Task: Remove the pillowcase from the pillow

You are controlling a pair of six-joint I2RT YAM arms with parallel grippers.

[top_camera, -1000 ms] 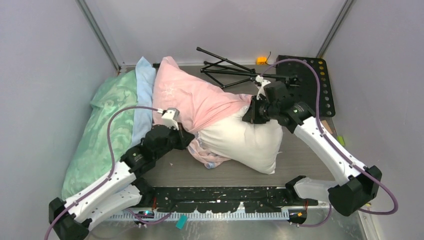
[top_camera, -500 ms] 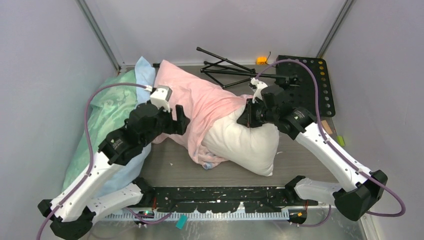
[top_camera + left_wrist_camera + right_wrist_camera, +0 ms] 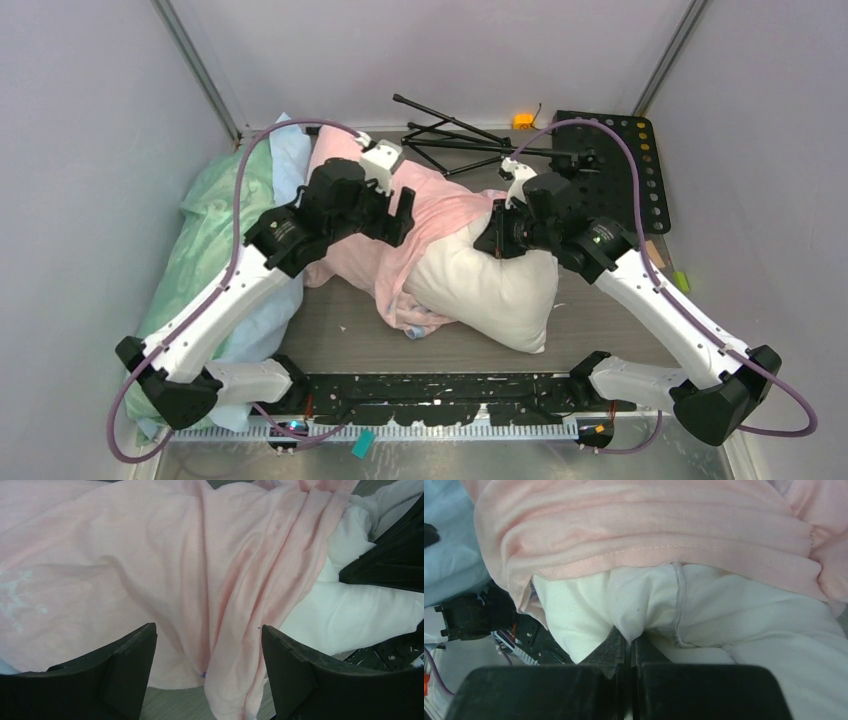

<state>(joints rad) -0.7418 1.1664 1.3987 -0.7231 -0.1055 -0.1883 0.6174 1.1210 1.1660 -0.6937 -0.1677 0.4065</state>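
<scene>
Right pincer (image 3: 629, 639) pinches white pillow (image 3: 734, 630); pink pillowcase (image 3: 150, 555) shows pale prints (image 3: 20, 605).

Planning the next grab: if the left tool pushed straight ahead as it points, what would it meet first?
Most likely the pillowcase: the open left tool faces its pink folds, the pillow lying off to the side. Depth is unclear.
</scene>
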